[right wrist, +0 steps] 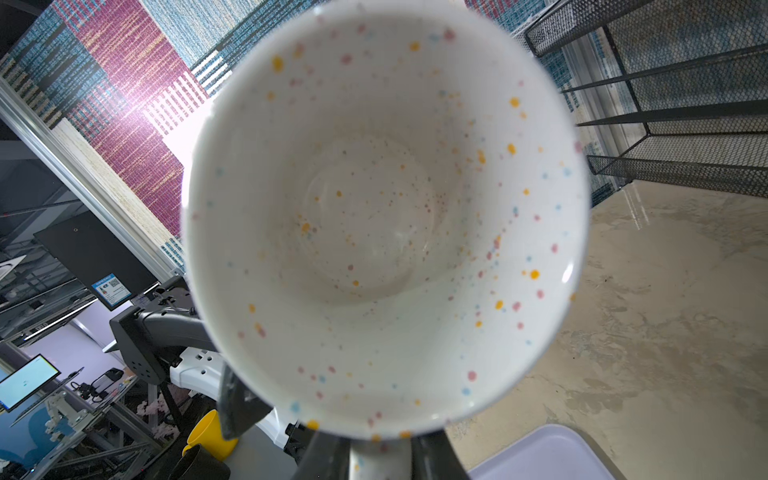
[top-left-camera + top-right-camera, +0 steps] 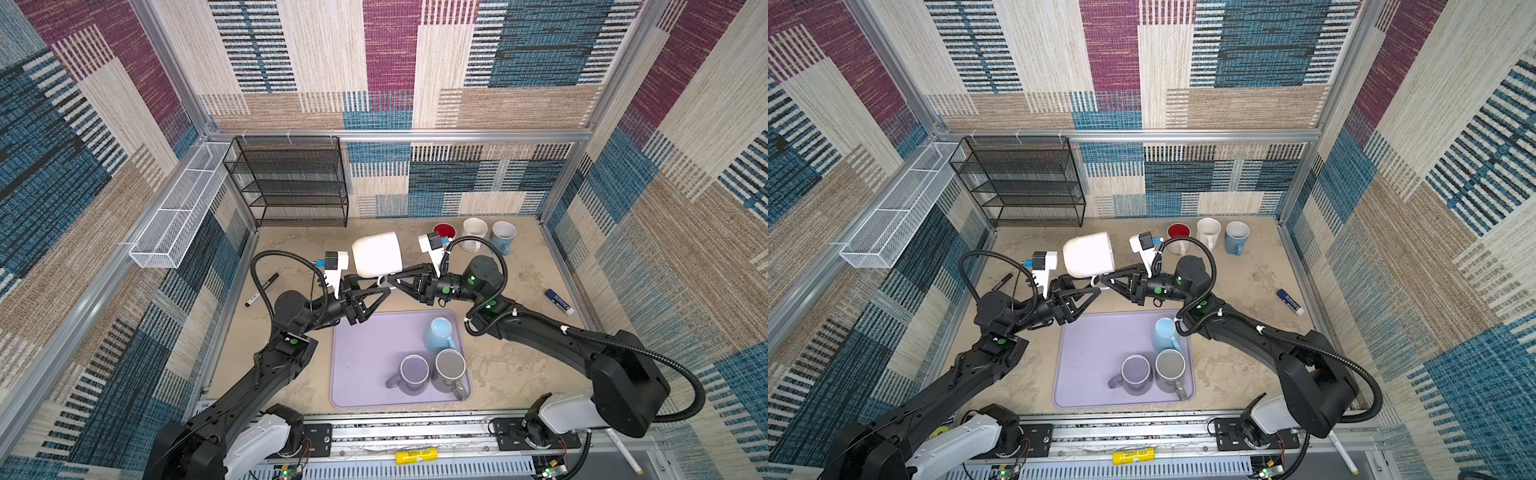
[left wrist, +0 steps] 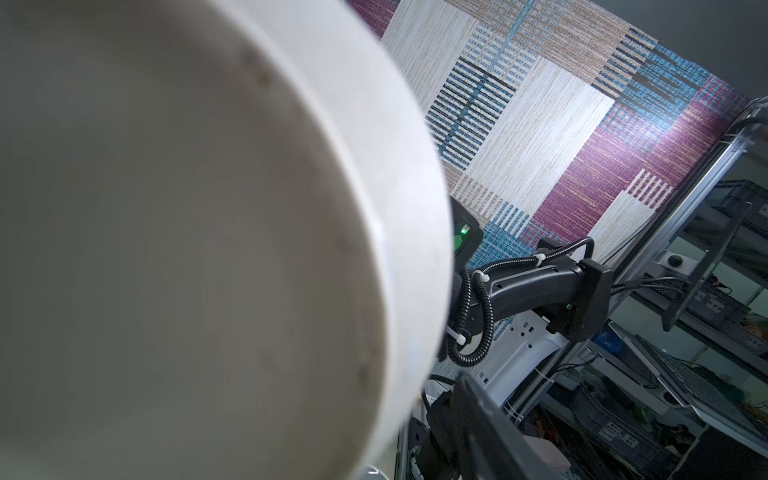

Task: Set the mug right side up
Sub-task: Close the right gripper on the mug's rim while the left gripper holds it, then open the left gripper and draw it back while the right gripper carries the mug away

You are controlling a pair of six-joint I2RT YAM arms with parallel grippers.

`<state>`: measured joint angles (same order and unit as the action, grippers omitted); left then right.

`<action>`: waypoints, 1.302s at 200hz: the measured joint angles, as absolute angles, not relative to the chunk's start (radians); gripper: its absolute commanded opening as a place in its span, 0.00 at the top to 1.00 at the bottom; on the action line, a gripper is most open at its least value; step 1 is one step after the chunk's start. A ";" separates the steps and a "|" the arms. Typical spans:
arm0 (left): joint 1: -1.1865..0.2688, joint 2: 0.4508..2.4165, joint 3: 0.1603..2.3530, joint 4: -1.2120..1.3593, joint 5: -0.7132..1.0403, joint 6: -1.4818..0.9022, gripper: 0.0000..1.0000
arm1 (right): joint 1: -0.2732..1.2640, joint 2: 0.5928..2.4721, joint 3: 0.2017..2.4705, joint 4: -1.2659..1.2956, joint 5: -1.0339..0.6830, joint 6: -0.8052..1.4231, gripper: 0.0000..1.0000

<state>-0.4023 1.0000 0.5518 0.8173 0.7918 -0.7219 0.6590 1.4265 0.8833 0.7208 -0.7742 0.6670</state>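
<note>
The white mug (image 2: pixel 376 254) hangs in the air above the table (image 2: pixel 519 374), beyond the tray (image 2: pixel 365 361). It is tipped on its side, base toward the left arm. Its handle is mostly hidden by the right gripper (image 2: pixel 394 283), whose jaws are clenched on it. The speckled inside fills the middle of the right wrist view. The left gripper (image 2: pixel 376 291) sits just beside the mug, jaws parted, grasping nothing. The blurred base fills about the left half of the left wrist view, with one finger (image 3: pixel 478 415) showing.

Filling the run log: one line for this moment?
object: white speckled ceramic mug, lifted, tilted sideways | right gripper: shut on handle | left gripper: open, beside mug | upright: not yet
</note>
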 measured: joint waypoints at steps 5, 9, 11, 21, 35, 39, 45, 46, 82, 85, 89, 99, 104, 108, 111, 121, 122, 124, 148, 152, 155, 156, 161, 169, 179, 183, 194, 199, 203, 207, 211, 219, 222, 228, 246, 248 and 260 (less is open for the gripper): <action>-0.402 0.994 0.553 0.804 0.788 -0.712 0.31 | 0.659 1.427 0.884 0.719 -0.774 0.667 1.00; -0.402 0.990 0.554 0.794 0.785 -0.706 0.31 | 0.659 1.426 0.884 0.715 -0.773 0.664 1.00; -0.402 0.987 0.554 0.789 0.782 -0.703 0.31 | 0.659 1.426 0.885 0.713 -0.773 0.663 1.00; -0.402 0.976 0.554 0.761 0.768 -0.689 0.30 | 0.659 1.425 0.886 0.702 -0.766 0.661 1.00; -0.402 0.959 0.554 0.722 0.754 -0.671 0.29 | 0.659 1.422 0.889 0.682 -0.759 0.655 1.00; -0.402 0.953 0.554 0.708 0.744 -0.663 0.29 | 0.659 1.422 0.891 0.677 -0.759 0.652 1.00; -0.402 0.945 0.554 0.691 0.732 -0.654 0.30 | 0.659 1.421 0.894 0.667 -0.757 0.648 1.00; -0.402 0.944 0.554 0.689 0.731 -0.653 0.30 | 0.659 1.421 0.895 0.666 -0.756 0.648 1.00; -0.402 0.895 0.556 0.567 0.666 -0.603 0.29 | 0.659 1.416 0.926 0.583 -0.711 0.615 1.00; -0.402 0.891 0.556 0.555 0.659 -0.599 0.29 | 0.659 1.415 0.929 0.575 -0.708 0.613 1.00; -0.402 0.888 0.557 0.547 0.657 -0.598 0.29 | 0.659 1.415 0.932 0.564 -0.703 0.610 1.00; -0.402 0.878 0.559 0.519 0.650 -0.590 0.29 | 0.658 1.415 0.941 0.539 -0.685 0.600 1.00; -0.402 0.873 0.559 0.508 0.643 -0.583 0.29 | 0.657 1.415 0.946 0.527 -0.677 0.595 1.00; -0.402 0.869 0.559 0.499 0.637 -0.579 0.29 | 0.657 1.415 0.950 0.517 -0.670 0.591 1.00; -0.402 0.867 0.559 0.493 0.633 -0.576 0.29 | 0.656 1.415 0.952 0.510 -0.669 0.587 1.00; -0.402 0.860 0.560 0.472 0.630 -0.569 0.29 | 0.654 1.416 0.961 0.485 -0.654 0.578 1.00; -0.402 0.859 0.561 0.470 0.630 -0.569 0.29 | 0.654 1.416 0.962 0.483 -0.653 0.577 1.00; -0.402 0.857 0.561 0.466 0.628 -0.568 0.29 | 0.654 1.416 0.964 0.477 -0.650 0.575 1.00; -0.402 0.840 0.561 0.426 0.606 -0.554 0.29 | 0.648 1.425 0.994 0.414 -0.606 0.549 1.00; -0.402 0.837 0.562 0.419 0.604 -0.553 0.29 | 0.647 1.427 0.998 0.403 -0.599 0.544 1.00; -0.402 0.836 0.563 0.413 0.601 -0.552 0.29 | 0.646 1.428 1.000 0.396 -0.593 0.541 1.00; -0.402 0.835 0.563 0.410 0.599 -0.551 0.29 | 0.646 1.428 1.001 0.393 -0.591 0.540 1.00; -0.402 0.833 0.565 0.402 0.590 -0.550 0.29 | 0.642 1.430 1.004 0.381 -0.587 0.535 1.00; -0.402 0.831 0.567 0.388 0.578 -0.547 0.29 | 0.636 1.434 1.010 0.364 -0.582 0.528 1.00; -0.402 0.830 0.571 0.374 0.575 -0.546 0.29 | 0.627 1.439 1.016 0.338 -0.571 0.520 1.00; -0.402 0.830 0.573 0.368 0.572 -0.545 0.29 | 0.623 1.441 1.019 0.327 -0.566 0.516 1.00; -0.402 0.830 0.579 0.349 0.558 -0.539 0.29 | 0.609 1.449 1.027 0.306 -0.554 0.509 1.00; -0.402 0.831 0.581 0.343 0.553 -0.536 0.29 | 0.603 1.453 1.029 0.297 -0.547 0.505 1.00; -0.402 0.831 0.582 0.338 0.553 -0.533 0.29 | 0.597 1.456 1.032 0.288 -0.540 0.502 1.00; -0.402 0.831 0.583 0.331 0.553 -0.531 0.29 | 0.591 1.459 1.034 0.278 -0.535 0.499 1.00; -0.402 0.831 0.585 0.326 0.553 -0.530 0.30 | 0.584 1.462 1.038 0.268 -0.530 0.496 1.00; -0.402 0.831 0.585 0.320 0.549 -0.528 0.30 | 0.572 1.471 1.045 0.251 -0.524 0.491 1.00; -0.402 0.831 0.585 0.317 0.549 -0.528 0.30 | 0.569 1.474 1.047 0.244 -0.522 0.488 1.00; -0.402 0.831 0.586 0.313 0.549 -0.527 0.30 | 0.560 1.480 1.053 0.229 -0.514 0.484 1.00; -0.402 0.831 0.587 0.294 0.545 -0.525 0.30 | 0.535 1.502 1.072 0.192 -0.498 0.467 1.00; -0.402 0.831 0.587 0.293 0.545 -0.525 0.30 | 0.533 1.506 1.075 0.187 -0.497 0.466 1.00; -0.402 0.831 0.591 0.280 0.530 -0.525 0.30 | 0.518 1.527 1.094 0.157 -0.489 0.447 1.00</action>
<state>-0.4019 0.8307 0.5907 0.2798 0.5304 -0.5247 0.5182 1.5272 1.0943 0.1570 -0.4892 0.4469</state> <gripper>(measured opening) 0.697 0.209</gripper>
